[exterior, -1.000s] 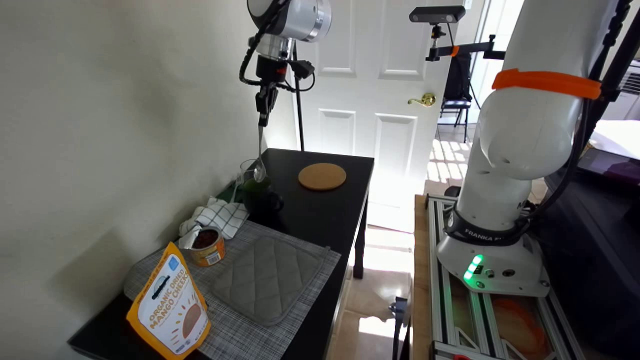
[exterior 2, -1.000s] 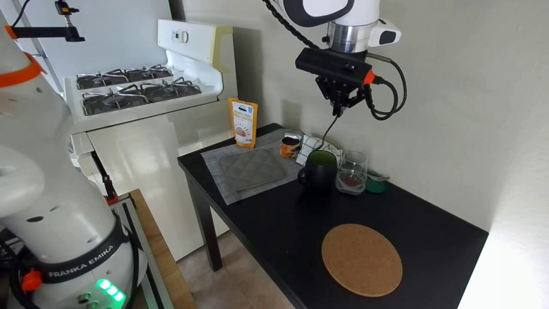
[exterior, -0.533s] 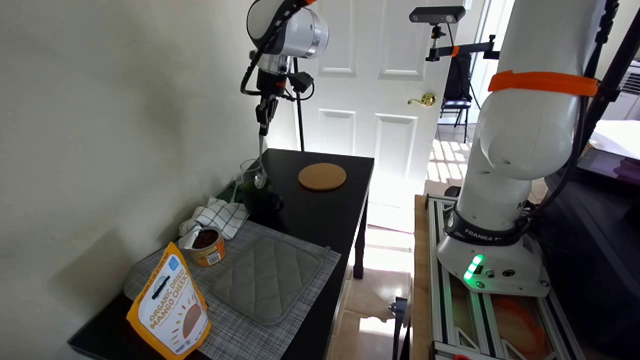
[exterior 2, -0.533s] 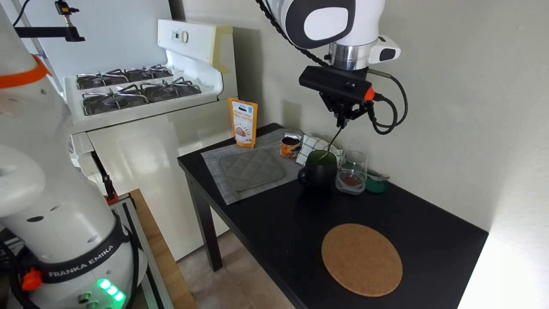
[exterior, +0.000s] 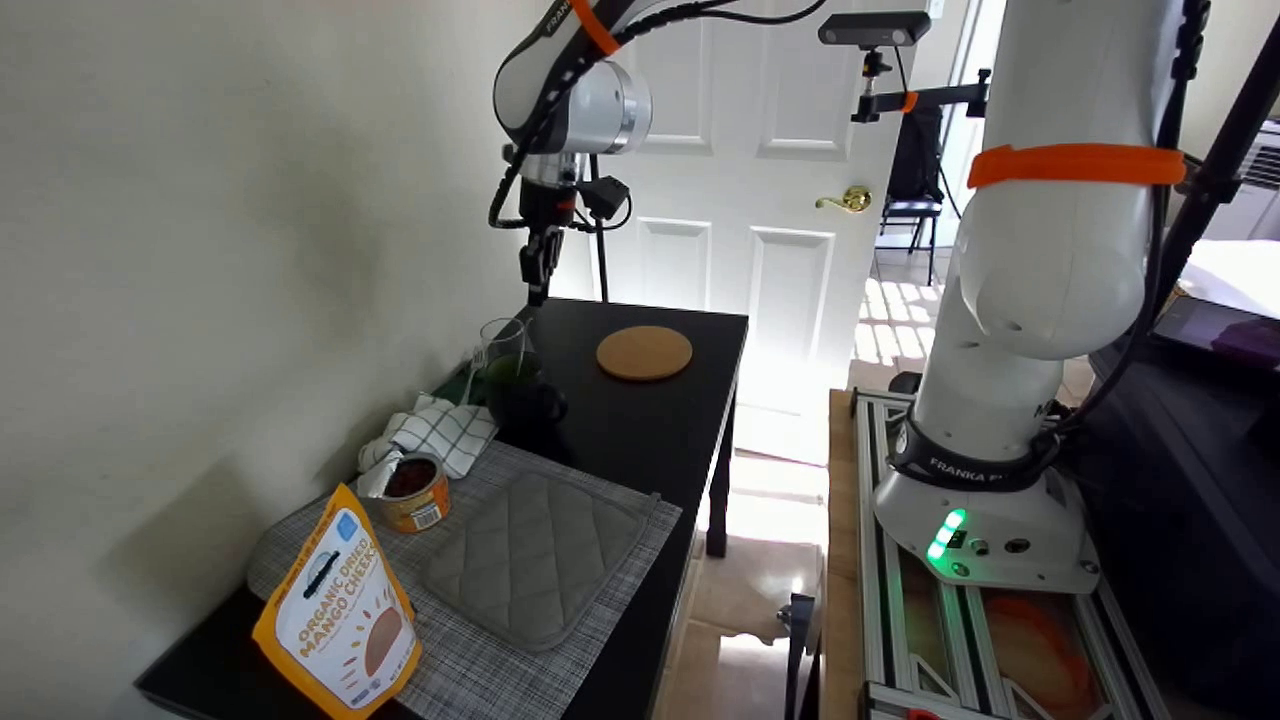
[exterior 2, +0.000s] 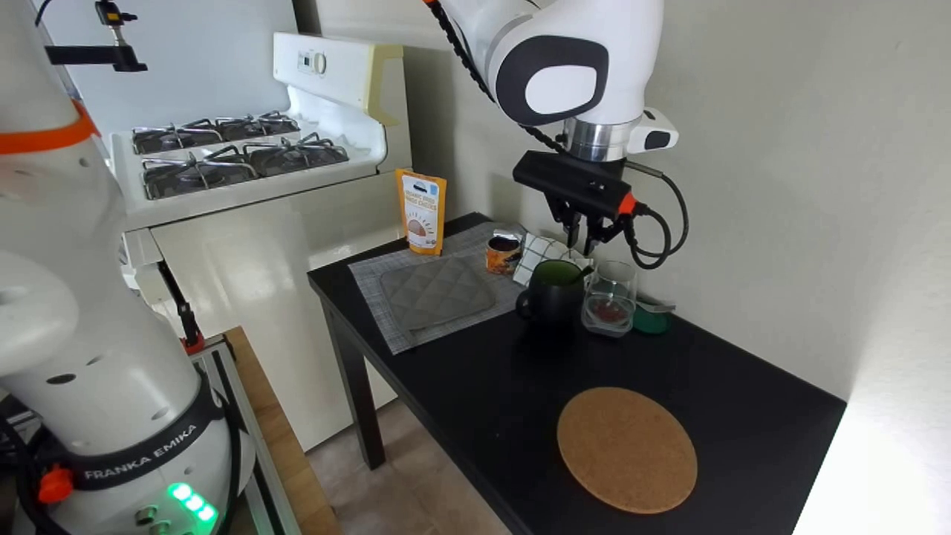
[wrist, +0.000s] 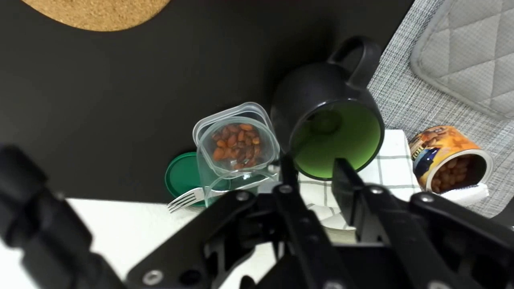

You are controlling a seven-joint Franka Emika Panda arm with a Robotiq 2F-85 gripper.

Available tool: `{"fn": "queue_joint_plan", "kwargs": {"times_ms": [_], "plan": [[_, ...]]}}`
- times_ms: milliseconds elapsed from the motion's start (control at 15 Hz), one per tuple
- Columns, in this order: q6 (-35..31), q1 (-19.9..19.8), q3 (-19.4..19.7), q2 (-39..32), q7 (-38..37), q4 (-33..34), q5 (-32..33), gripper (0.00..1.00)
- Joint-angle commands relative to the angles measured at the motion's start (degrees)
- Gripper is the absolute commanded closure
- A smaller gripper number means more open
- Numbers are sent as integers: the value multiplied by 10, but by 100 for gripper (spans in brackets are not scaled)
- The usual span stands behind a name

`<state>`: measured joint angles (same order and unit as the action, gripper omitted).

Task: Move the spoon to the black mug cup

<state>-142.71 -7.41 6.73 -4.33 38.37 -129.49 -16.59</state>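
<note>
The black mug [exterior 2: 548, 303] with a green inside stands upright on the dark table. It also shows in an exterior view [exterior: 522, 402] and in the wrist view [wrist: 308, 89]. The spoon [exterior 2: 585, 273] leans in the mug, its handle end sticking out over the rim on the glass side. The rest of it is hidden inside. A thin part of the spoon [exterior: 522, 345] also shows above the mug. My gripper [exterior 2: 582, 241] is open and empty just above the mug, its fingers apart in the wrist view [wrist: 314, 163].
A clear glass [exterior 2: 614, 286] and a tub of nuts [wrist: 237, 146] stand close beside the mug. A fork [wrist: 186, 199], green lid [wrist: 182, 172], checked towel [wrist: 395, 160], opened can [exterior 2: 503, 256], mango pouch [exterior 2: 422, 214], grey pot holder [exterior 2: 437, 292] and cork disc [exterior 2: 628, 449] lie around.
My gripper has moved down toward the mug and opened, letting go of the spoon. The spoon, earlier hanging from the gripper, has dropped into the mug and leans on its rim.
</note>
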Motion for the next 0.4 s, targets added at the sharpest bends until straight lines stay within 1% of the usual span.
{"fn": "queue_joint_plan", "kwargs": {"times_ms": [0,67,133,200,267,333], "plan": [[-4,-13,0,33,11,-11,-3,38],[-9,-17,6,51,6,-17,13,31],[9,-24,13,74,28,-20,21,23],[23,-28,20,90,52,-22,25,16],[3,-15,12,41,20,2,12,9],[6,-17,18,53,24,2,13,26]]}}
